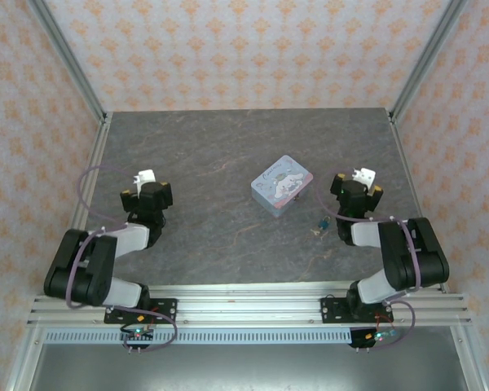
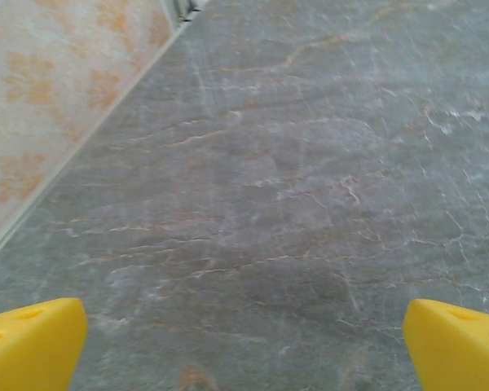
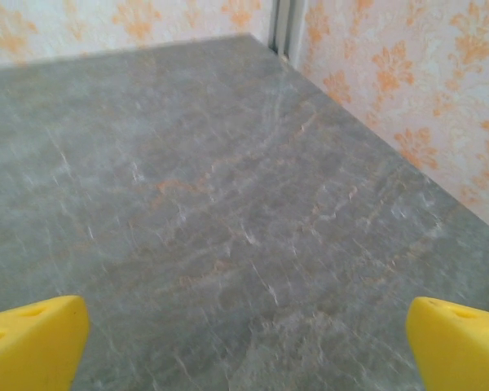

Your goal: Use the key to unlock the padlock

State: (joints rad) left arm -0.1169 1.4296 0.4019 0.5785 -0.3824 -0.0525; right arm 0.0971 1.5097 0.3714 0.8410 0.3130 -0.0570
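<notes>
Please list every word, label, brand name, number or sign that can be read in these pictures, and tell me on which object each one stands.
No text can be read in any view.
pastel tin: a cartoon picture on the lid; any lettering is too small to read.
padlock: too small to show any marking.
wallpaper: orange ornaments, no letters.

Bright, even, diffuse lighting. In the top view, focus is sharp, the tabletop point(image 1: 228, 236) looks matte, and shadows are faint and soft-edged. The wrist views are slightly soft, with veining smeared toward the near edge; yellow fingertips point(image 2: 28, 346) in the lower corners are out of focus.
</notes>
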